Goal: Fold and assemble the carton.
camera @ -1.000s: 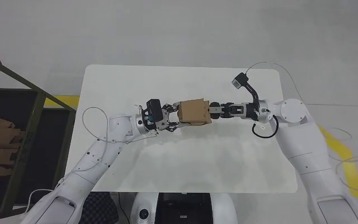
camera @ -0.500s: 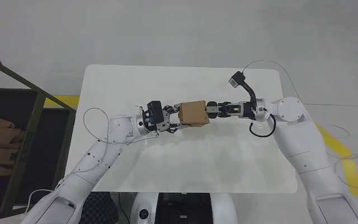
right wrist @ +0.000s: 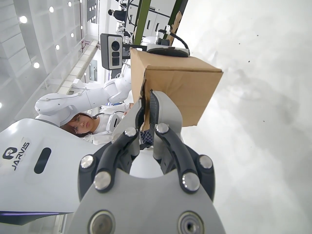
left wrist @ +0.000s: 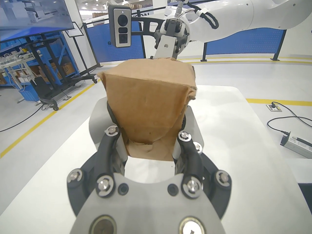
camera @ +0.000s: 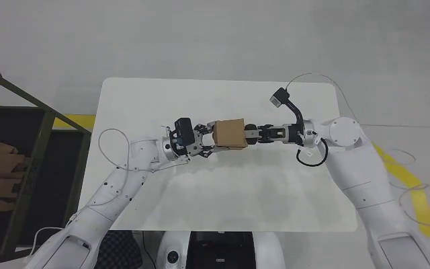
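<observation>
Now the carton (camera: 230, 134) hangs above the middle of the white counter (camera: 222, 195), held between the two arms, which meet end to end from either side. The left arm (camera: 127, 175) comes in from one side. Its left jaws stand spread around the carton's near end and grip it, with one finger (left wrist: 97, 122) against each side wall of the brown box (left wrist: 146, 103). The cardboard at that end is crumpled inward between them. The right arm (camera: 349, 155) comes in from the opposite side. Its right jaws are nearly closed and pinch a thin, ragged cardboard edge at the other end of the carton (right wrist: 178, 86), one finger (right wrist: 168, 113) lying on the outside of that wall.

Compared with a second ago, the right jaws have pushed in toward the left arm, and the camera on the right wrist has shifted the same way in the top view. The carton looks shorter along the line between the arms than it did then, and the flap that stuck out at the right jaws' end no longer shows. The left jaws have scarcely moved and keep their hold on the same end. Across those frames the box has stayed above the same part of the counter.
</observation>
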Controlling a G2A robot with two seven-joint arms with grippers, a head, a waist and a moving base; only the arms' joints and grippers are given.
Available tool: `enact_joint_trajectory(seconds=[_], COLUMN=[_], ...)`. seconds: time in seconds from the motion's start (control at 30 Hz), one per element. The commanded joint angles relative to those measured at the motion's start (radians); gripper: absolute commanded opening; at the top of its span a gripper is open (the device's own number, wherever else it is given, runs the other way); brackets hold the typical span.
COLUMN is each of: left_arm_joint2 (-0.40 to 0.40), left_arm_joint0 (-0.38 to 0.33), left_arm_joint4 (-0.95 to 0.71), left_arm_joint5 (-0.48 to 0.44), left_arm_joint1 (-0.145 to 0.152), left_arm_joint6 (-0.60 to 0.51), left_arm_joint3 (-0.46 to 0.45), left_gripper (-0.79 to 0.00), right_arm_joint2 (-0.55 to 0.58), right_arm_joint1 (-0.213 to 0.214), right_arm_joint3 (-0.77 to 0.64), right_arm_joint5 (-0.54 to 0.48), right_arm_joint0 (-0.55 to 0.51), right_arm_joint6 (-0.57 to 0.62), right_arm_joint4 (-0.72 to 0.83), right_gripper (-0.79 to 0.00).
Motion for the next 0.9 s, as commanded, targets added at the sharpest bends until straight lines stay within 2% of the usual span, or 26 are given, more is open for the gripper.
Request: enact_joint_trajectory(seconds=[0.0,0.2,0.87], left_arm_joint2=[-0.002,-0.009,-0.002], left_arm_joint0=[-0.001,-0.001,-0.007], left_arm_joint4=[-0.007,-0.02,-0.03], left_arm_joint5=[0.003,0.006,0.004], left_arm_joint1=[0.0,0.0,-0.002], left_arm_joint6=[-0.002,-0.008,-0.028], left_arm_joint3=[0.003,0.008,0.02], left_gripper=[-0.369,-0.366,-0.354], right_arm_joint2=[0.004,0.027,0.01], right_arm_joint1=[0.001,0.008,0.01], right_arm_joint3=[0.005,0.006,-0.017], right_arm_joint5=[-0.001,-0.007,-0.002], right_arm_joint0=[-0.001,-0.01,-0.015], right_arm_joint6=[-0.002,0.003,0.007], right_arm_joint4=[0.008,0.018,0.018], right_gripper=[-0.699,-0.693,-0.782])
